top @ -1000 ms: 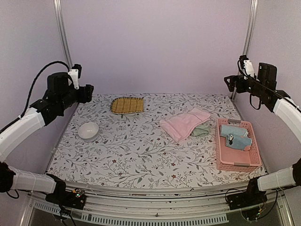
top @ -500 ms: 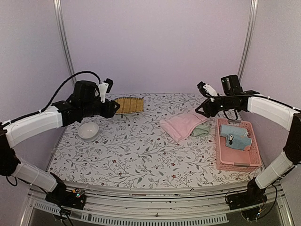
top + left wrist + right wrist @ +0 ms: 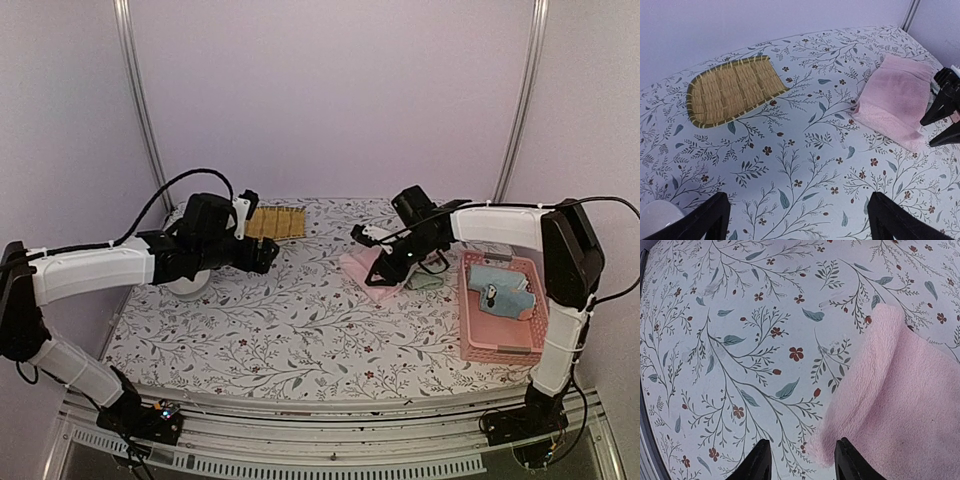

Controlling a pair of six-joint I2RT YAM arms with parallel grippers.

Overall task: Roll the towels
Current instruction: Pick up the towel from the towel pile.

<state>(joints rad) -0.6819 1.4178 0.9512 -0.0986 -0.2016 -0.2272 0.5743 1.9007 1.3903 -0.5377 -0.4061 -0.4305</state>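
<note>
The right claw (image 3: 802, 460) (open, holding nothing) hovered at the pink towel (image 3: 900, 405) edge; a shallow pinch might lift one layer only.

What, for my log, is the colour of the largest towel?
The towel is pink, clearest in the right wrist view.

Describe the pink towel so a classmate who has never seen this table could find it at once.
On the flowered table, find the pink basket at the right side. Just left of it lies the pink towel, folded flat. It is bigger than the green towel beside it, and unlike the blue towel it lies outside the basket.
</note>
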